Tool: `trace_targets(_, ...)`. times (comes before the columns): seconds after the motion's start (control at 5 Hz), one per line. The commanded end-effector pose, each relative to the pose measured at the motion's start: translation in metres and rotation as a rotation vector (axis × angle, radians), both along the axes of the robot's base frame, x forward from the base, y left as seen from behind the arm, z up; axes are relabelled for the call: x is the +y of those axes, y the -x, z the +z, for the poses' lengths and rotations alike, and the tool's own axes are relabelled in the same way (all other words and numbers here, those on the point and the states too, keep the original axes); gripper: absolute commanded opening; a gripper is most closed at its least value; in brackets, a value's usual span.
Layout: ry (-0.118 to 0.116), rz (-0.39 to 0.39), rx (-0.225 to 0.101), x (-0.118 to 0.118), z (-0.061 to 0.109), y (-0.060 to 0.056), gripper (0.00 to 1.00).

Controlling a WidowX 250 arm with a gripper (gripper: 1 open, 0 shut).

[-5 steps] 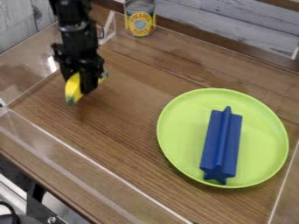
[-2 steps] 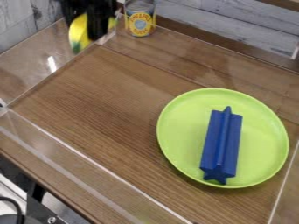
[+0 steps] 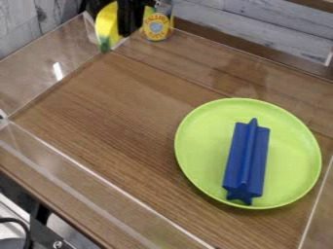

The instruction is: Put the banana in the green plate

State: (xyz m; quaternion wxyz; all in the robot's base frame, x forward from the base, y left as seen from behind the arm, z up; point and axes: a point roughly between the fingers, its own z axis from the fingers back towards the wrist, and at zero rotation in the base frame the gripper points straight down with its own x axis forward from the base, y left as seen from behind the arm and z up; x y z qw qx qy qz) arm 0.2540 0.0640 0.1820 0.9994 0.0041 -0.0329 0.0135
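The yellow banana (image 3: 105, 21) with a greenish lower tip hangs at the top left of the camera view, high above the table. My gripper (image 3: 109, 19) is shut on it, black fingers on both sides; most of the gripper runs out of the top edge. The lime-green plate (image 3: 202, 131) lies on the wooden table at the lower right, well away from the gripper. A blue ridged block (image 3: 244, 159) lies lengthwise in the plate.
A yellow-labelled can (image 3: 158, 23) stands at the back just right of the gripper. Clear low walls ring the wooden tabletop (image 3: 117, 117), with the front wall (image 3: 53, 156) along the left and near side. A pale plank wall runs along the back.
The gripper has lifted the banana from just above the table at the left up and toward the back right, near the can. Plate and blue block have not moved.
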Motion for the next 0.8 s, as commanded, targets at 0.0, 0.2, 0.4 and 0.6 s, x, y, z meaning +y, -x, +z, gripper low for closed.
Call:
trace_targets(0.0, 0.002, -0.014, -0.059, -0.019, 0.018, 0.007, 0.0)
trace_targets(0.2, 0.013, -0.045, -0.07, -0.039, 0.024, 0.015, 0.0)
trace_targets(0.4, 0.023, -0.085, -0.08, -0.064, 0.031, 0.025, 0.0)
trace_targets(0.6, 0.027, -0.105, -0.089, -0.092, 0.034, 0.035, 0.0)
